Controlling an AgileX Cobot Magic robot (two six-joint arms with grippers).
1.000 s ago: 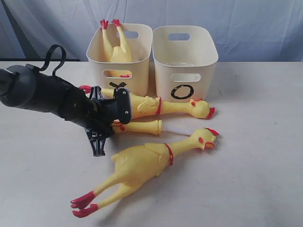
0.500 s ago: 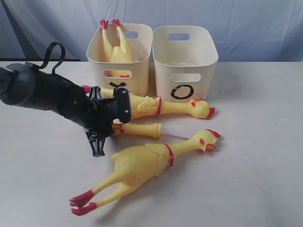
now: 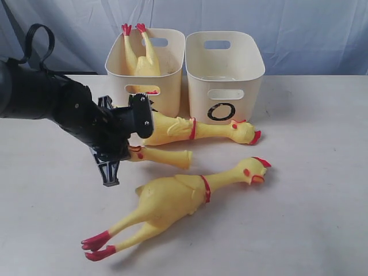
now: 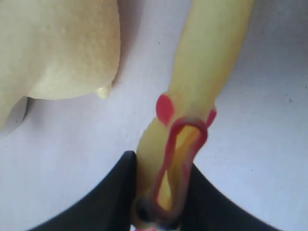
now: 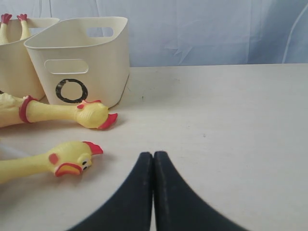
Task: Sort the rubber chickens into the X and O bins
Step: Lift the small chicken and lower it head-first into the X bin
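Observation:
My left gripper is shut on the head end of the small yellow chicken piece. In the left wrist view its black fingers squeeze the red-beaked head. Two large rubber chickens lie on the table, one by the bins and one nearer the front. Another chicken stands feet-up in the left cream bin, whose mark is hidden behind my arm. The O bin stands to its right. My right gripper is shut on nothing, high over the table.
The right wrist view shows the O bin, part of the other bin and both large chickens' heads. A blue cloth backdrop hangs behind the white table.
My left arm has drawn back to the left, dragging the small chicken piece with it. The front large chicken has shifted slightly.

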